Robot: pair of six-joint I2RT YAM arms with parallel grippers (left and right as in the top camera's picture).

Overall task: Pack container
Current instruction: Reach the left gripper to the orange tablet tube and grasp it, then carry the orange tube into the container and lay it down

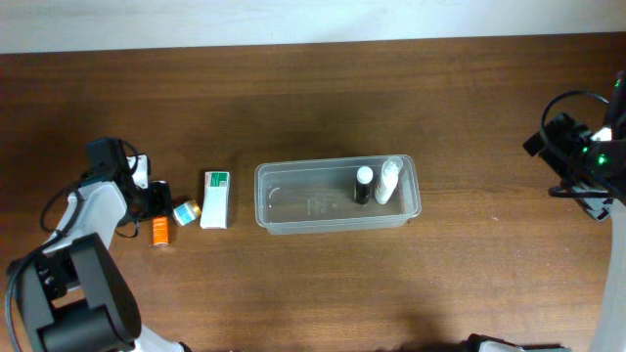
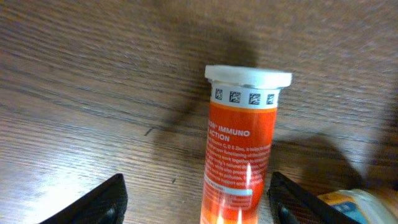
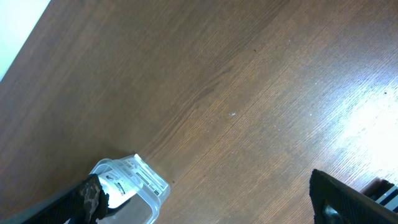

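The clear plastic container (image 1: pixel 337 196) sits mid-table and holds a small dark bottle (image 1: pixel 364 185) and a white bottle (image 1: pixel 388 181); its corner shows in the right wrist view (image 3: pixel 140 186). An orange tube with a white cap (image 1: pixel 159 232) lies on the table at the left, next to a small jar (image 1: pixel 186 210) and a white-and-green carton (image 1: pixel 215 198). My left gripper (image 1: pixel 156 200) is open, its fingers on either side of the orange tube (image 2: pixel 239 162) without touching it. My right gripper (image 1: pixel 587 181) is open and empty at the far right.
The table's far edge meets a pale wall at the top. The small jar's yellow-blue edge shows at the lower right of the left wrist view (image 2: pixel 354 205). Cables hang near the right arm.
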